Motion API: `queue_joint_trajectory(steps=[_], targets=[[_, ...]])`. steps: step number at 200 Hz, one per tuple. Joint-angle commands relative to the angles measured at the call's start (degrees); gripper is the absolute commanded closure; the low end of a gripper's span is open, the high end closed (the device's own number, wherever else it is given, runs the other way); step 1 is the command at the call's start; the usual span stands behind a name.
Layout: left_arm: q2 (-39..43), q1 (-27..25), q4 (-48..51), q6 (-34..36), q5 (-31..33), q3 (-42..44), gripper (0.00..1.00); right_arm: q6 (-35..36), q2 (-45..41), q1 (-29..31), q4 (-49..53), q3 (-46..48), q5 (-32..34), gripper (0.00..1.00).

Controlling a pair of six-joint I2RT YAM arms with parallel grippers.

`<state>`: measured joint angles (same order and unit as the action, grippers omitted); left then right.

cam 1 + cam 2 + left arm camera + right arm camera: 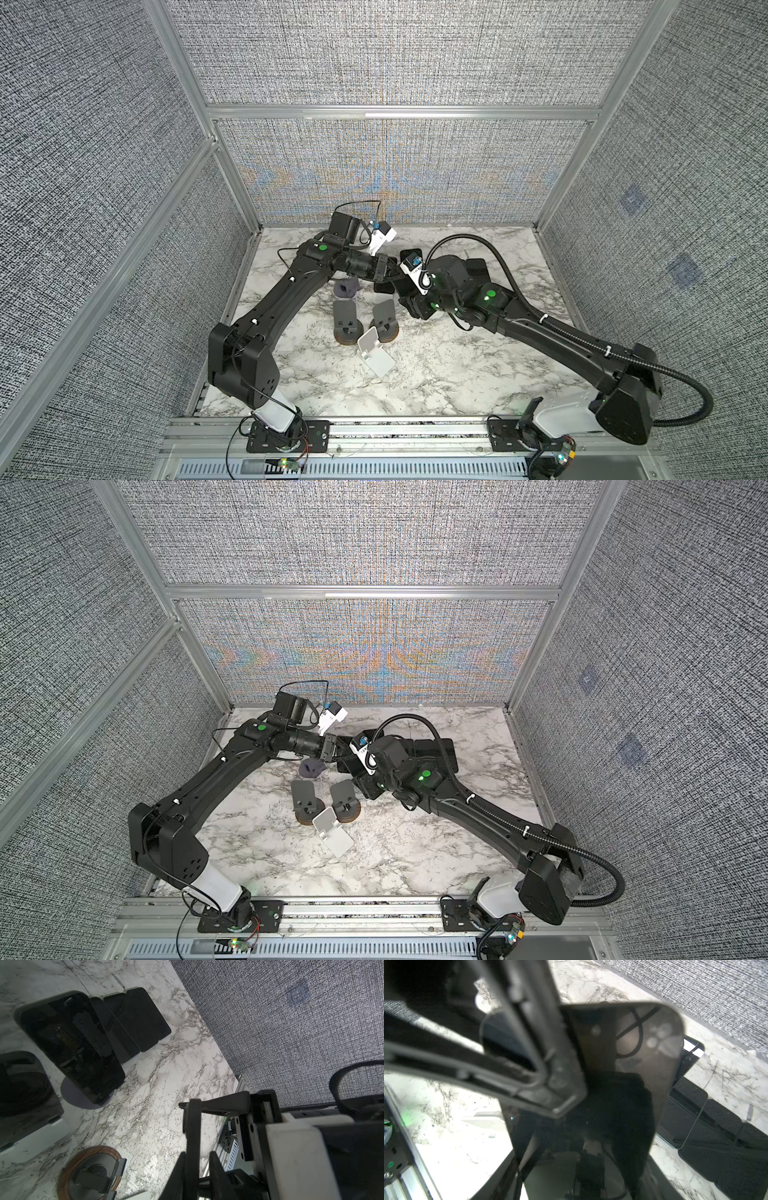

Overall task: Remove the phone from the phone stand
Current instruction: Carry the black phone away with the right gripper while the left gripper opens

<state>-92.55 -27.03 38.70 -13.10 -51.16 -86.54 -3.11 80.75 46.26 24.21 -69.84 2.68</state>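
Both arms meet over the middle of the marble table [436, 374] in both top views. My right gripper [397, 287] is at the phone [623, 1059], which fills the centre of the right wrist view with one finger [529, 1088] across its left side. It is clamped, and the phone is not on its phone stand. My left gripper [387, 268] hangs just left; it is nearly closed; releasing or clenching, I cannot tell. Lower centre stand the grey stands [345, 318] and a white stand [374, 351]

2 arms angled inward, left gripper [392, 268] close beside right gripper [400, 286].
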Motion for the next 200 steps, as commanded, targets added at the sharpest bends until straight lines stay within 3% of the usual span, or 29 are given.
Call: queue_joint_trajectory(steps=[1,39,87,111,137,166,200], targets=[[0.0,0.0,-0.3,0.7,-1.4,0.1,0.71,-1.7,-0.4,-0.2,-2.8,0.2,0.3,0.61],[0.6,0.1,-0.2,1.4,0.0,0.1,0.55,-3.6,-2.1,-2.2,-2.6,1.7,-1.5,0.62],[2.7,1.2,-2.3,1.2,2.1,1.1,0.39,-8.0,-5.9,-9.5,7.5,5.5,-2.9,0.64],[3.3,2.0,-3.0,1.2,2.9,1.6,0.37,-8.8,-6.8,-15.3,14.7,6.9,-4.5,0.64],[3.1,2.3,-3.4,1.0,2.3,1.6,0.37,-3.6,-5.3,-23.9,20.0,8.8,-5.4,0.65],[3.0,3.0,-3.5,1.3,1.6,1.8,0.37,2.1,-1.3,-35.3,17.6,12.1,-11.1,0.68],[2.8,4.0,-3.3,1.4,1.6,2.0,0.37,4.3,6.9,-43.0,18.9,10.7,-14.1,0.69]])
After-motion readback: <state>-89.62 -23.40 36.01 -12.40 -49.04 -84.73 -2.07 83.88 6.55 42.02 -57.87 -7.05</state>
